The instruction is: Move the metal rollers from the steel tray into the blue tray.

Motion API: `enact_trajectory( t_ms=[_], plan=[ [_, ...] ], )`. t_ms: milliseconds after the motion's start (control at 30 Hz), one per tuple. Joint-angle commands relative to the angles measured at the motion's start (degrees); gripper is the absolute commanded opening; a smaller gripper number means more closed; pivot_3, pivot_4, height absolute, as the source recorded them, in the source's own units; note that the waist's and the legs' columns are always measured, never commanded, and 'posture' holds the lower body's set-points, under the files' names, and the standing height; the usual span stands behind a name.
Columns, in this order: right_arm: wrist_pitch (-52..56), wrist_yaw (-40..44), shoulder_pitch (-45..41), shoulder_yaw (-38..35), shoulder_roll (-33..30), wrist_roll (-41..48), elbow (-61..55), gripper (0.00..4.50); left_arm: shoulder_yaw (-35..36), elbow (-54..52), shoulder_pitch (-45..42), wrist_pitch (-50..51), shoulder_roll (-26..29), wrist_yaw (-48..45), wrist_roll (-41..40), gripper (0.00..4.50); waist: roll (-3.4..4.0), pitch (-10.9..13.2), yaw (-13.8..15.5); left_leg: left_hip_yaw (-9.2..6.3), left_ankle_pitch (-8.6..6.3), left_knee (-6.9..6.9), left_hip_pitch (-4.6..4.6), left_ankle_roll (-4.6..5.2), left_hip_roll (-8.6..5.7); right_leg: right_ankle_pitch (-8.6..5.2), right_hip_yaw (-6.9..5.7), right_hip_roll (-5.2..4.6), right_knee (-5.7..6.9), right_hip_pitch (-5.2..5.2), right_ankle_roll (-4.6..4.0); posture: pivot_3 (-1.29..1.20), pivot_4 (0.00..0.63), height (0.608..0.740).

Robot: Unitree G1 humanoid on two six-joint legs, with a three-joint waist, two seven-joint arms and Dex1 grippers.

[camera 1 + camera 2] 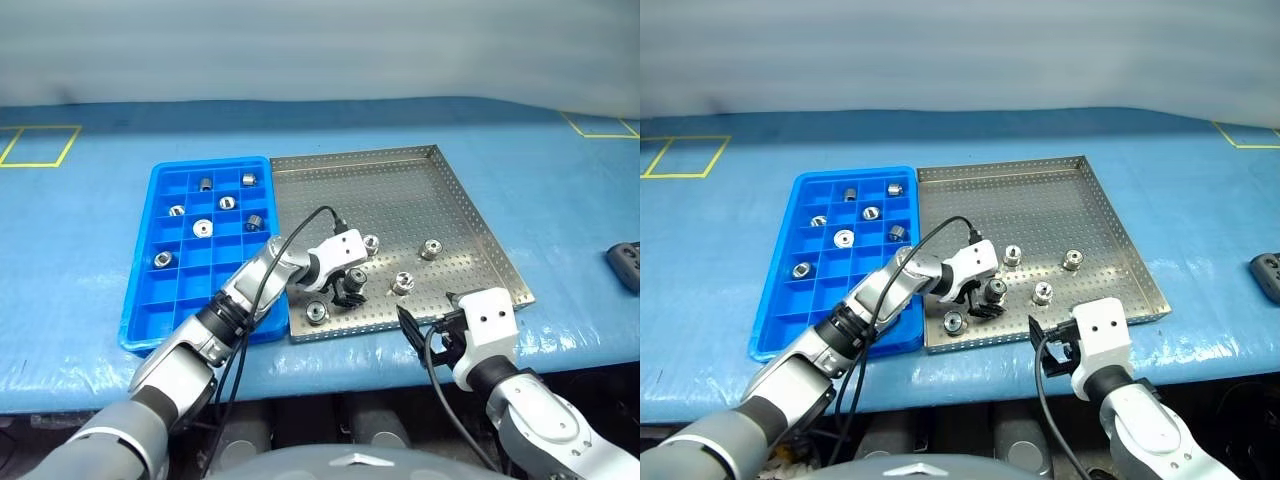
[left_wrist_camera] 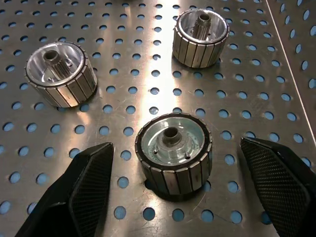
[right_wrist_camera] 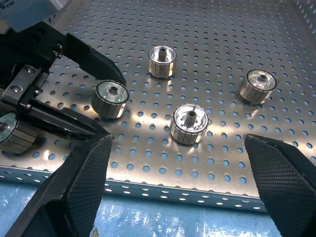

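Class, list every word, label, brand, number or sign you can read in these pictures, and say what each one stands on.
None: no readable text stands on anything here.
Rollers: bare metal, no marks.
Steel tray: plain holes, no label.
Blue tray: no lettering visible.
Yellow lines on the blue table cover: plain outlined boxes, not writing.

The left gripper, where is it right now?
In the head views the left gripper is over the near part of the steel tray, open, its fingers on either side of one metal roller standing on the tray floor.
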Motion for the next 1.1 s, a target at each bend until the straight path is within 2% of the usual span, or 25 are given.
enact_trajectory(
  t_ms=[33,133,267,333,433,533,633,700,867,1100],
  plan=[
    [-0.04,-0.9,-0.79,-0.55,-0.92,1.18,-2.22,4.5,0.48,-2.71,0.32,0.3,-0.93,0.18,-0.13,4.48,0.0,0.0,0.03,0.0,0.0,0.0,0.0,0.0,0.0,0.0,0.0,0.0,0.0,0.0,0.0,-0.14,0.15,0.74],
    [0.16,-1.37,-1.18,-0.43,-1.28,1.76,-2.22,4.5,1.1,-2.93,0.36,0.58,-1.2,0.44,-0.43,3.58,0.0,0.0,0.11,0.0,0.0,-0.01,0.0,0.0,-0.01,0.0,0.0,0.01,0.0,0.0,0.0,-0.14,0.15,0.74],
    [0.49,-1.65,-1.68,-0.44,-1.45,2.23,-2.22,4.5,1.57,-3.18,0.32,0.97,-1.39,0.58,-0.71,2.16,0.0,0.0,0.13,0.0,0.0,0.0,0.0,0.01,-0.04,0.0,0.01,0.01,0.0,0.0,0.01,-0.14,0.15,0.74],
    [0.59,-1.63,-1.93,-0.37,-1.56,2.35,-2.22,4.5,2.47,-3.57,0.33,1.58,-1.76,0.86,-1.37,1.68,0.0,0.0,0.12,0.01,0.0,0.0,0.0,0.01,-0.02,0.0,0.01,0.01,0.0,0.0,0.01,-0.12,0.15,0.74],
    [1.11,-1.46,-2.78,-0.29,-1.71,2.6,-2.22,4.5,5.6,-3.91,0.15,1.63,-3.08,3.44,-2.25,1.69,0.0,0.0,0.23,0.01,0.0,0.0,0.0,0.01,-0.02,0.01,0.02,0.01,0.0,0.0,0.01,-0.11,0.15,0.74],
    [1.75,-1.08,-4.52,-0.21,-1.95,2.87,-2.22,4.5,12.17,-3.84,0.42,-0.42,-6.25,9.64,-3.76,1.69,-0.01,0.0,0.36,0.02,0.0,0.01,-0.01,0.01,-0.02,0.03,0.03,0.01,0.0,0.0,0.05,-0.11,0.15,0.74],
    [4.5,1.04,-9.57,1.05,-2.24,3.14,-2.16,4.5,19.47,-7.39,1.47,-1.41,-7.75,16.85,-4.63,1.69,-0.01,0.01,0.37,0.06,0.01,0.02,0.01,0.02,-0.07,0.06,0.07,0.04,-0.01,0.01,0.11,-0.04,0.15,0.74],
    [6.15,2.87,-13.03,2.15,-2.41,3.21,-1.59,4.5,21.86,-11.03,2.8,-1.31,-7.4,19.28,-4.75,1.69,-0.01,0.01,0.52,0.08,0.01,0.02,0.05,0.02,-0.1,0.08,0.1,0.09,0.01,0.01,0.11,-0.01,0.15,0.74],
    [9.32,8.78,-25.51,8.45,-1.53,2.67,3.33,4.5,26.62,-25.23,9.15,0.95,-2.28,21.59,-5.72,1.69,-0.01,0.01,1.86,0.06,0.01,-0.07,0.11,0.02,-0.14,0.08,0.1,0.17,0.01,0.04,0.09,0.1,0.15,0.74],
    [8.66,17.32,-40.54,18.84,2.65,-0.78,12.54,4.5,32.43,-42.04,19.49,5.96,6.9,21.48,-8.7,1.69,-0.05,0.04,5.66,0.0,0.02,-0.08,0.07,0.01,-0.15,0.08,0.03,0.13,-0.03,0.04,0.08,0.25,0.15,0.74]
  ],
)
